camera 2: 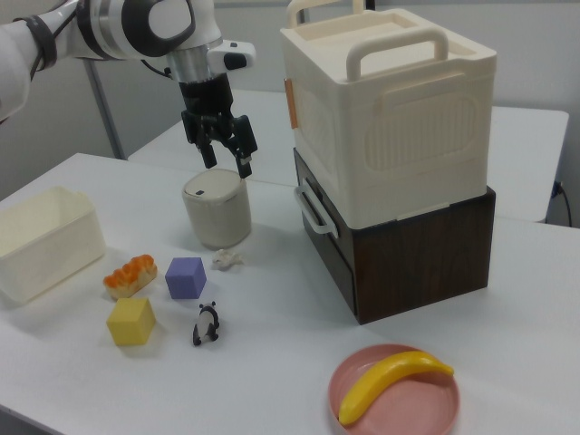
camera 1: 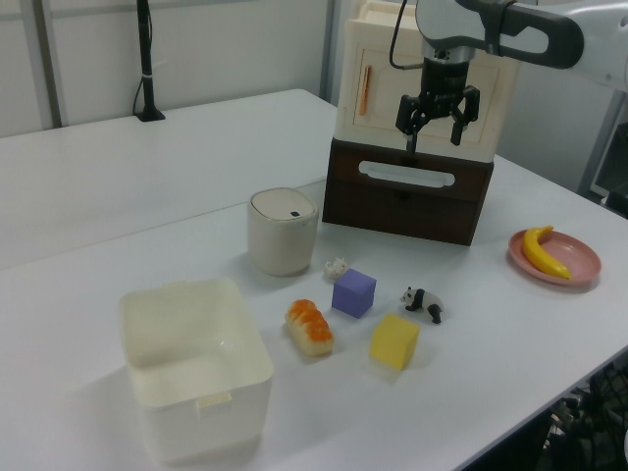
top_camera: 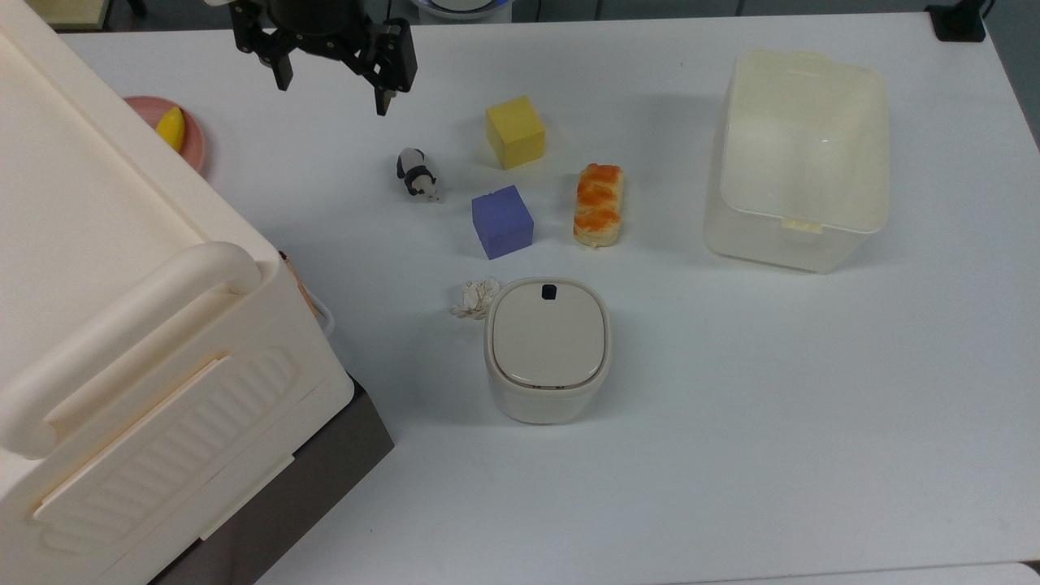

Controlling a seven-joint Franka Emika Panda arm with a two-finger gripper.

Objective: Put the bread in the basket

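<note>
The bread (top_camera: pixel 599 204) is a small oblong loaf with an orange-brown braided top, lying on the white table to the top view's left of the basket (top_camera: pixel 780 244). The basket is a large cream translucent tub, open and with nothing in it. The bread (camera 1: pixel 310 327) also lies just beside the basket (camera 1: pixel 206 422) in the left view, and the same bread (camera 2: pixel 130 275) and basket (camera 2: pixel 45 245) appear in the right view. My gripper (top_camera: pixel 333 85) hangs open and holds nothing, high above the table at the top view's upper left, far from the bread. It is also visible in the left view (camera 1: pixel 433 132) and the right view (camera 2: pixel 227 161).
A yellow cube (top_camera: pixel 515 132), a purple cube (top_camera: pixel 502 221) and a toy panda (top_camera: pixel 418 173) lie between gripper and bread. A lidded bin (top_camera: pixel 547 349) with a small white crumpled thing (top_camera: pixel 475 296) stands nearer. A big cream crate (top_camera: pixel 122 325) on a dark box and a pink plate (top_camera: pixel 193 146) are on the top view's left.
</note>
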